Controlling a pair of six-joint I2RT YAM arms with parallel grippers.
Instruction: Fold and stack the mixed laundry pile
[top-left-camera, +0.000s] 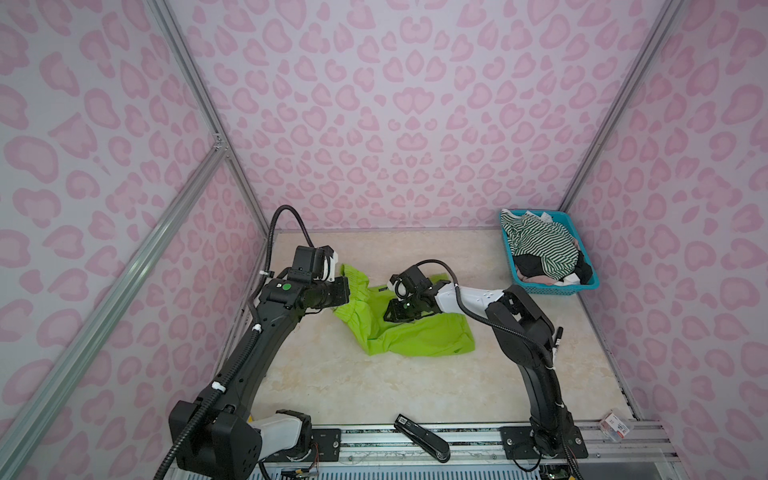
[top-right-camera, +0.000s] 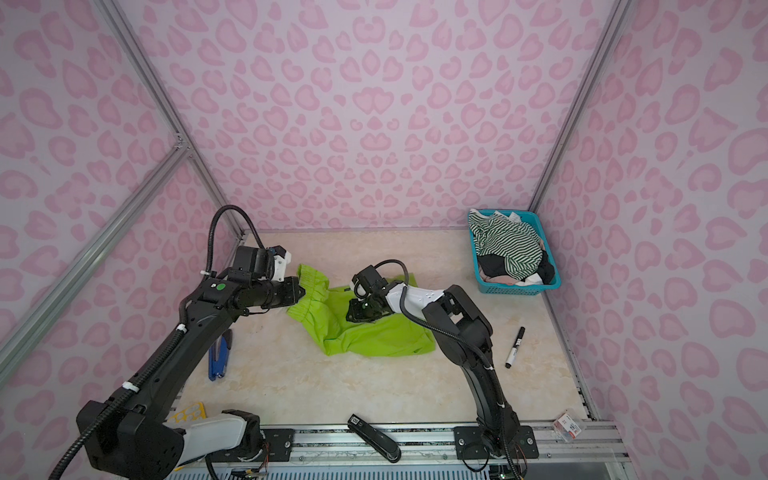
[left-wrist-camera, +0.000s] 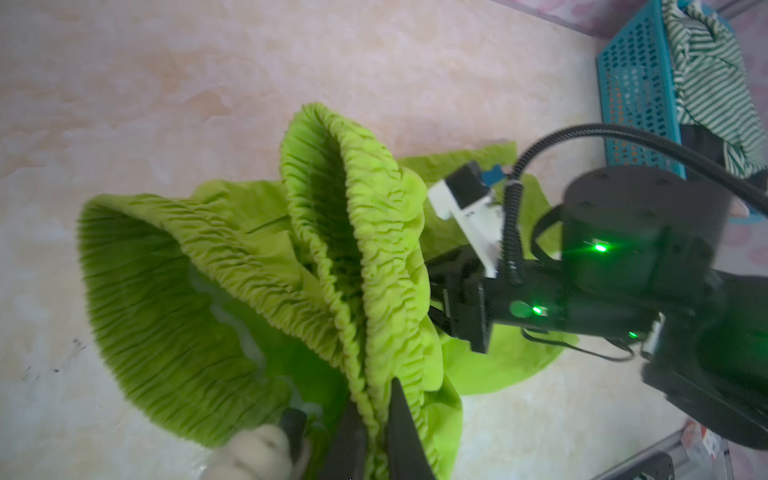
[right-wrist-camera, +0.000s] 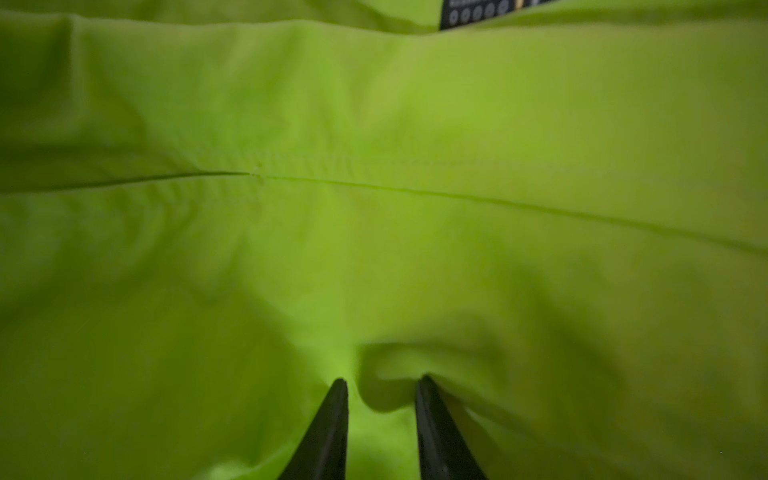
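The lime-green shorts (top-left-camera: 415, 336) (top-right-camera: 374, 336) lie crumpled mid-table in both top views. My left gripper (top-left-camera: 345, 291) (top-right-camera: 301, 293) (left-wrist-camera: 380, 432) is shut on their ruffled elastic waistband (left-wrist-camera: 332, 232) and holds that edge raised off the table. My right gripper (top-left-camera: 392, 316) (top-right-camera: 353, 316) (right-wrist-camera: 382, 386) presses down on the flat middle of the shorts (right-wrist-camera: 374, 208). Its jaws stand apart, with a small fold of cloth bulging between the tips. The rest of the mixed laundry pile, a green-and-white striped top (top-left-camera: 540, 245) (top-right-camera: 507, 245) over black and pinkish clothes, fills the teal basket (top-left-camera: 552, 291) (top-right-camera: 511, 289).
A black stapler (top-left-camera: 422, 436) (top-right-camera: 374, 442) lies on the front rail. A black marker (top-right-camera: 515, 347) lies right of the right arm, and a blue tool (top-right-camera: 218, 357) under the left arm. A small box (top-right-camera: 565, 426) sits at the front right corner. Pink walls enclose the table.
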